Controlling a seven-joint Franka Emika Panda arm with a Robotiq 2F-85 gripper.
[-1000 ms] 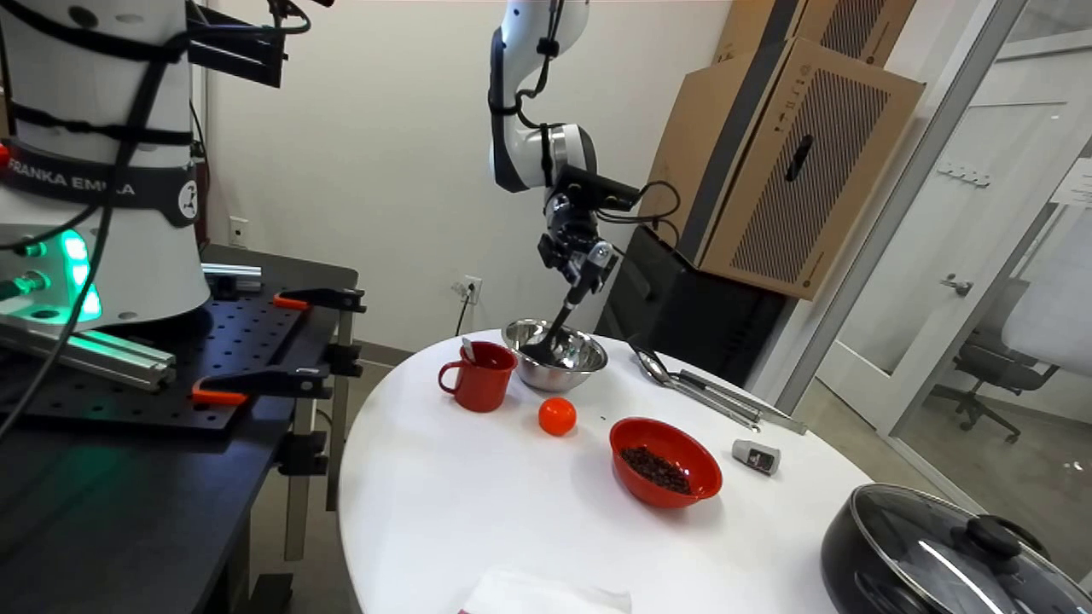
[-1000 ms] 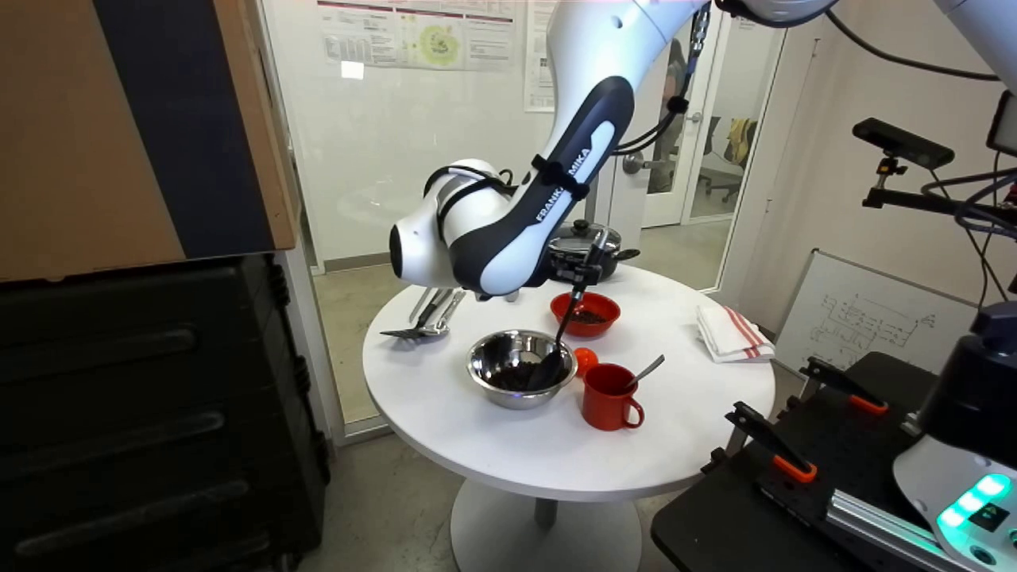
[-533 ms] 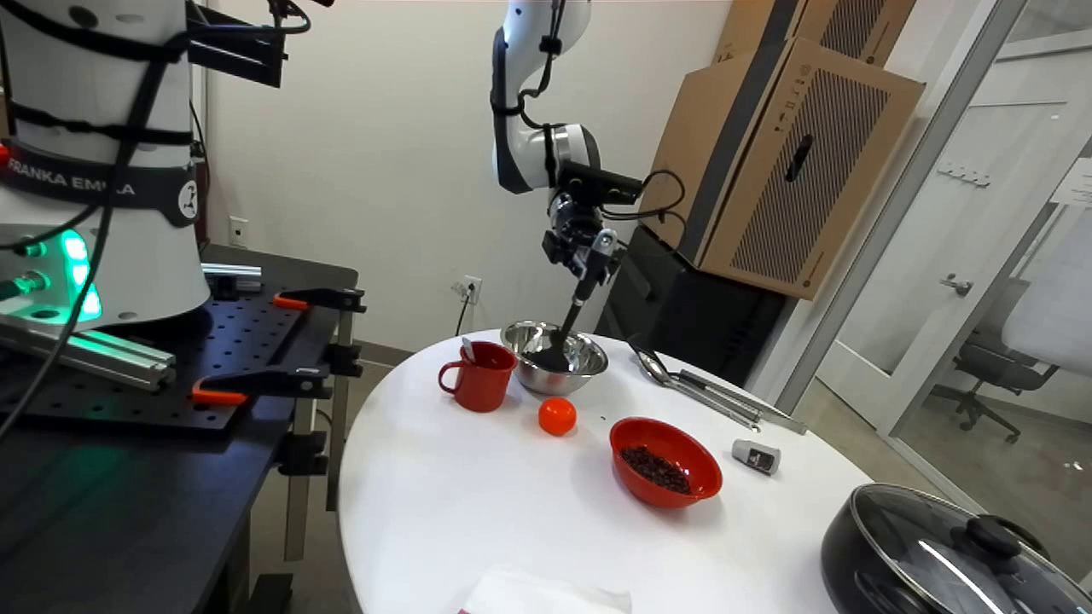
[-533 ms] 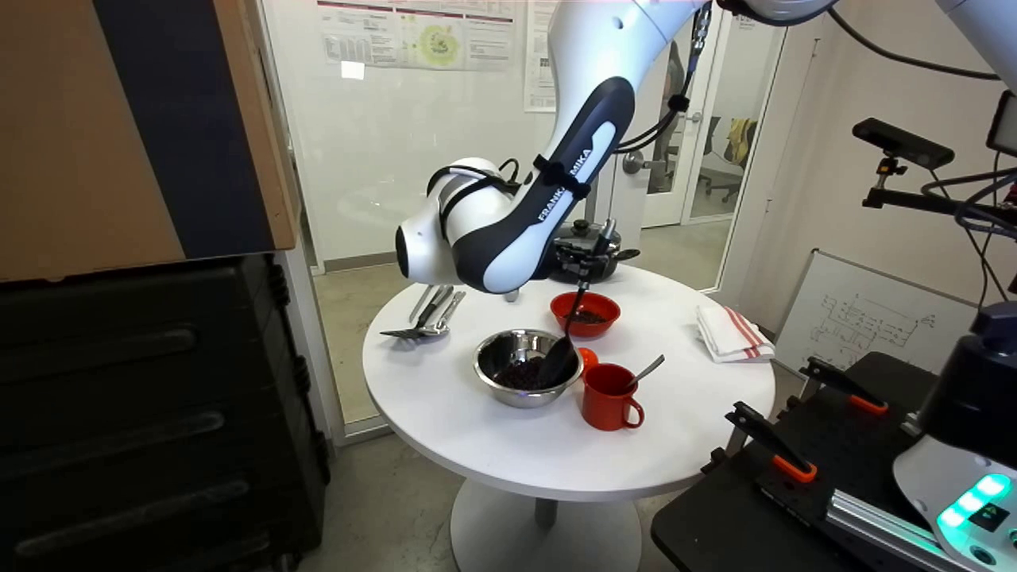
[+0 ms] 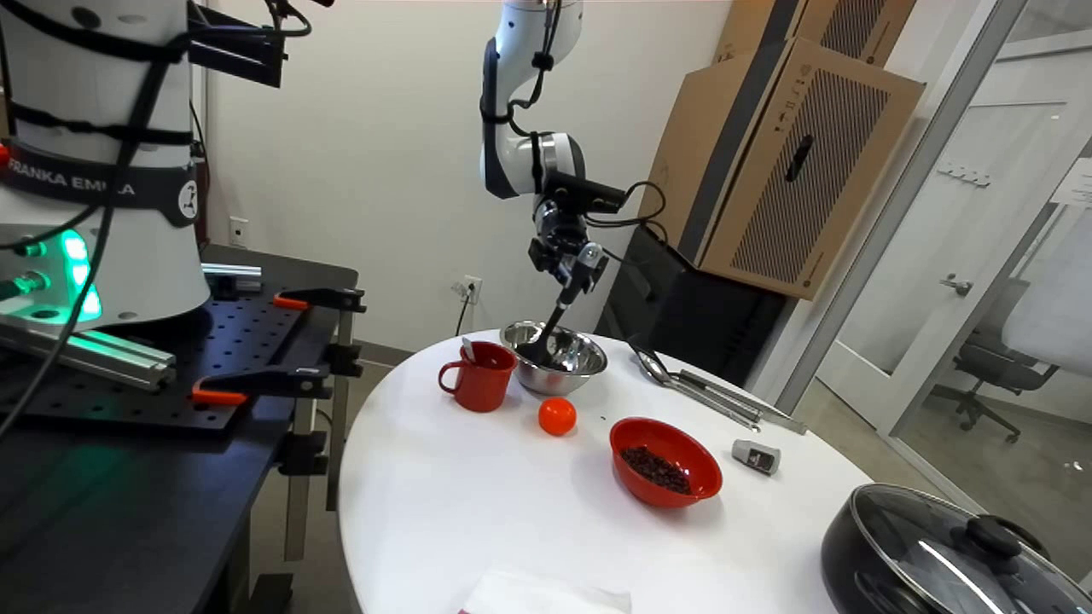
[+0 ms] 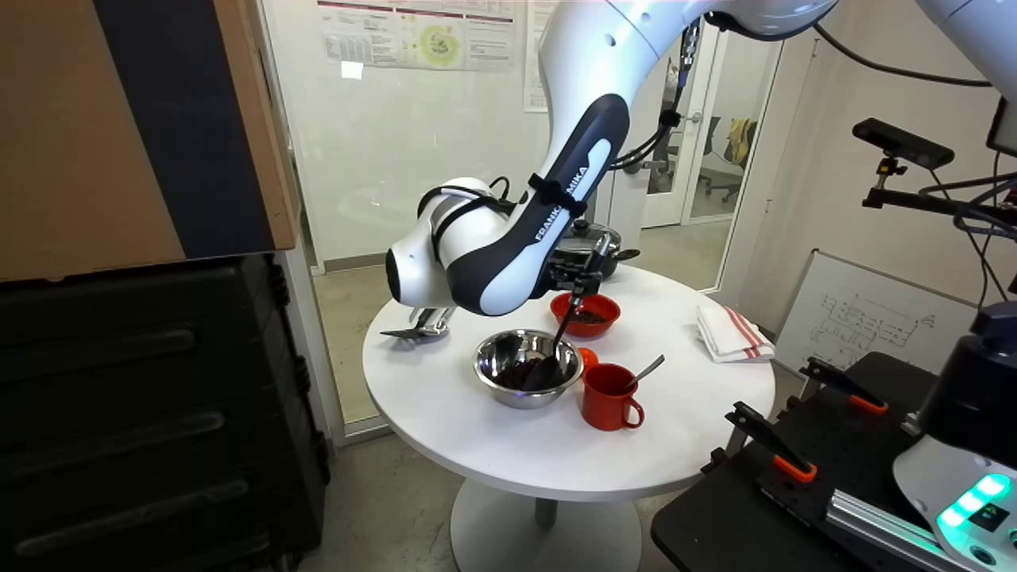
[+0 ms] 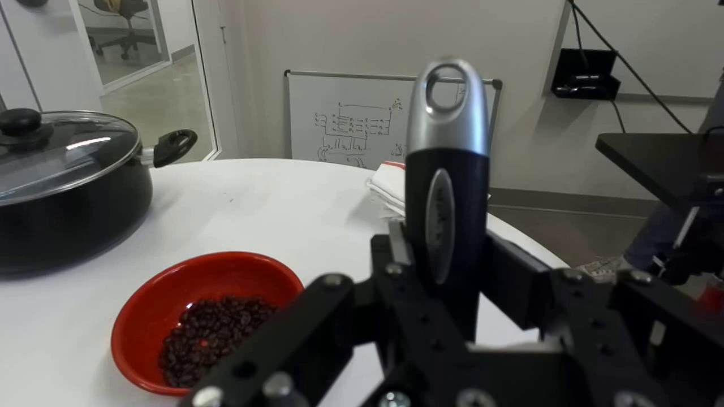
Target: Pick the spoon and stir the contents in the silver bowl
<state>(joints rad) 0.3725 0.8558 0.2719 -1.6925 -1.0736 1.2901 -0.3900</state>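
My gripper [image 7: 452,254] is shut on the black handle of the spoon [image 7: 447,209], whose silver end with a hole points up in the wrist view. In both exterior views the gripper [image 5: 573,286] [image 6: 578,284] is above the silver bowl [image 5: 556,379] [image 6: 520,397]. The spoon [image 5: 553,320] [image 6: 565,322] slants down, with its black scoop inside the bowl. Dark beans lie in the bowl around the scoop; the scoop's lower edge is hidden among them. The bowl stands upright on the white table and is outside the wrist view.
A red mug [image 5: 485,384] with a metal utensil and an orange ball [image 5: 557,416] stand close to the bowl. A red bowl [image 5: 627,465] of beans, a grey object [image 5: 756,457], metal utensils [image 5: 699,392], a lidded black pot [image 5: 887,554] and a cloth [image 6: 732,334] are also on the table.
The scoop swung across the silver bowl toward the orange ball, then back the opposite way. The arm rose slightly and is now lower. The bowl shifted slightly. The grip on the spoon is unchanged.
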